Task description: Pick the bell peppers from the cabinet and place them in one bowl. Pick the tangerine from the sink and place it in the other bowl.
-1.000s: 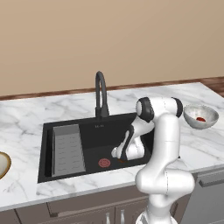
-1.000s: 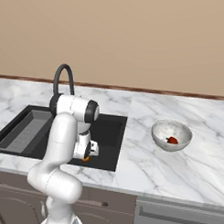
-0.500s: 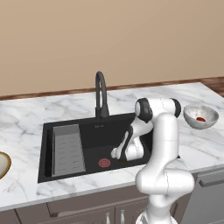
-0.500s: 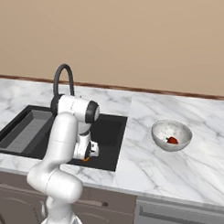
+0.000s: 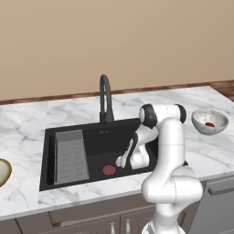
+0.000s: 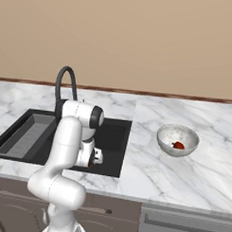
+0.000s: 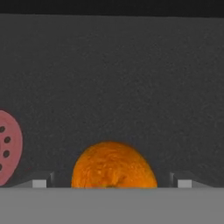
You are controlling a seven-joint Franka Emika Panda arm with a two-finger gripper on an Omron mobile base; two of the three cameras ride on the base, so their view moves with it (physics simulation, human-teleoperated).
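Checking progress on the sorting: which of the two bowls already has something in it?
The white-grey speckled bowl right of the sink holds a red bell pepper; the tan bowl at the far left looks empty.

One sink (image 5: 91, 151), set in counter (image 5: 27, 123). One black gooseneck tap (image 5: 105, 98) at sink's back edge. One pinkish-red drain (image 5: 109, 170) on sink floor. One ridged grey tray (image 5: 71, 156) at sink's left end. One tangerine (image 7: 113, 166) on sink floor. Two bowls: one white-grey speckled bowl (image 6: 177, 140) toward counter's right end, one tan bowl (image 5: 3, 171) at counter's left edge. One red bell pepper (image 6: 179, 145) visible inside speckled bowl; second cannot be made out.
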